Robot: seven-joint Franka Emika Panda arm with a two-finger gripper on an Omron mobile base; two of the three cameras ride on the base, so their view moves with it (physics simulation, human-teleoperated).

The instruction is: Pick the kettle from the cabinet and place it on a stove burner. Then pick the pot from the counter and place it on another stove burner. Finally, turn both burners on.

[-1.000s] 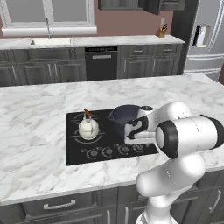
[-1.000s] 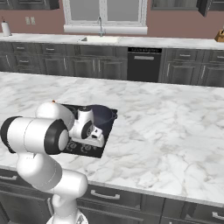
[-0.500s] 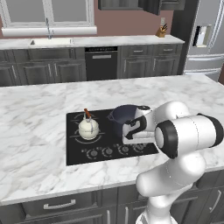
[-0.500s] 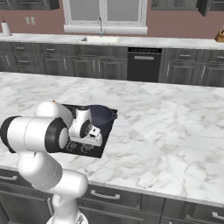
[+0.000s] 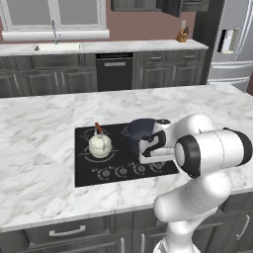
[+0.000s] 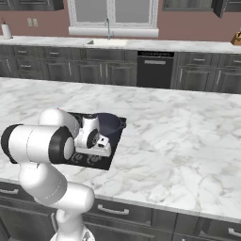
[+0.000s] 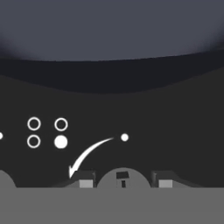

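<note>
- The kettle (image 5: 100, 145) is seen standing upright on the black cooktop (image 5: 89, 175), on a burner at its front left.
- The pot (image 5: 137, 131) is set on the cooktop to the right of the kettle, apart from it; in the right base view the pot (image 6: 111, 124) is partly covered by the robot's wrist.
- A row of round knobs (image 5: 120, 171) is laid along the front edge of the cooktop.
- The gripper (image 7: 122, 183) is held low over the front right of the cooktop, just in front of the pot.
- In the hand view, one knob (image 7: 123, 177) is seen between the two fingertips (image 7: 85, 181), which are set close on either side of it; whether it is touched cannot be told.
- White burner markings (image 7: 47, 132) and a curved arrow (image 7: 87, 157) are printed on the glass beside that knob.
- The cooktop is set into the white marble counter (image 5: 44, 123).
</note>
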